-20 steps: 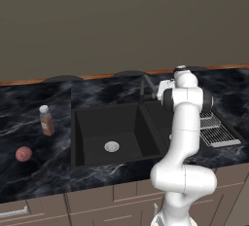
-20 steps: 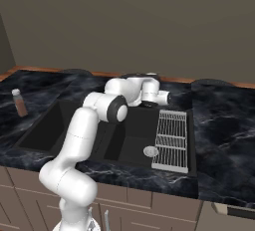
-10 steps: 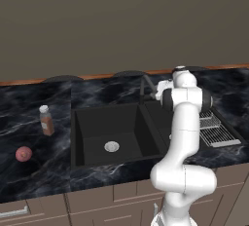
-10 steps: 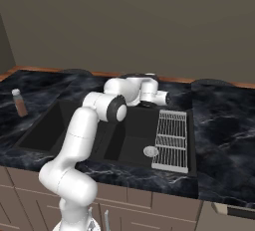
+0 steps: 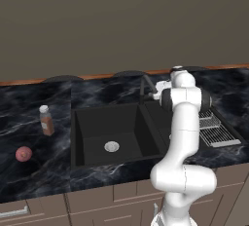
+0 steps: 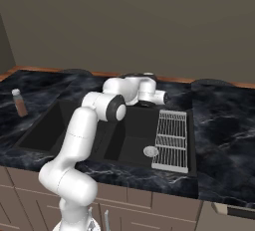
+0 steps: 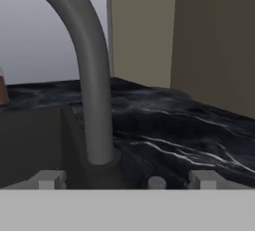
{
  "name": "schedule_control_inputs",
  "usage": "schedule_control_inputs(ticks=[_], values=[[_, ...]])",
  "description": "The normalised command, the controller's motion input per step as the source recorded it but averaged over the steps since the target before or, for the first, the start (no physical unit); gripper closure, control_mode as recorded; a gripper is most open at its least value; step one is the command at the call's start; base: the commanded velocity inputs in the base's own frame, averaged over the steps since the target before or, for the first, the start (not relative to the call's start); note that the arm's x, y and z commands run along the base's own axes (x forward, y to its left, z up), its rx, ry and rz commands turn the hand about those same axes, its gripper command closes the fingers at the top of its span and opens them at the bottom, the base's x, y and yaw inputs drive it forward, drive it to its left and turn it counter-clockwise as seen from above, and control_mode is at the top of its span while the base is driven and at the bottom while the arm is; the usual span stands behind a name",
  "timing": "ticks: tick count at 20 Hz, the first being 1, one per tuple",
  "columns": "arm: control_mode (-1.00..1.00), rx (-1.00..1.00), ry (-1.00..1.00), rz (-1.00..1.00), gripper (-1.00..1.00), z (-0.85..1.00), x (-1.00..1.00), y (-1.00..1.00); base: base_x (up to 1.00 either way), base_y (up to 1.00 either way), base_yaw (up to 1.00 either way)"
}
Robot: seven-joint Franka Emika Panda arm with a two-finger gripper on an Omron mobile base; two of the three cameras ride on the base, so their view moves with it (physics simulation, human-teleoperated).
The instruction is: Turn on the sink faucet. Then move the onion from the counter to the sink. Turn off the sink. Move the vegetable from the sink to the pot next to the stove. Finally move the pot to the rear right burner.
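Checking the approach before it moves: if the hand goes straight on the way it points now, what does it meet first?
Most likely the faucet: its neck rises just ahead of the open hand, a little left of center. Depth is hard to judge.

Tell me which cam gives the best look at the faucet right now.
Hand view: the sink faucet stands close up, its neck and base sharp. Left base view shows it small and whole at the sink's back edge, beside the arm. In the right base view I can't make it out.
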Motion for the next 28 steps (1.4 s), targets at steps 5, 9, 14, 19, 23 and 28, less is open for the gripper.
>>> schedule_control_inputs(ticks=[5,9,14,19,23,28], values=[[-1.0,0.0,0.05,0.0,1.0,-0.01,0.03,0.14,0.0,0.0,0.0],[-1.0,0.0,0.0,0.0,1.0,-0.01,0.0,0.0,0.0,0.0,0.0],[-1.0,0.0,0.0,-0.07,1.0,-0.02,0.01,-0.04,0.0,0.0,0.0],[-1.0,0.0,-0.01,-0.11,1.0,-0.13,0.08,-0.2,0.0,0.0,0.0],[-1.0,0.03,0.0,-0.1,1.0,-0.21,0.15,-0.37,0.0,0.0,0.0],[-1.0,0.03,0.0,-0.07,1.0,-0.26,0.1,-0.44,0.0,0.0,0.0]])
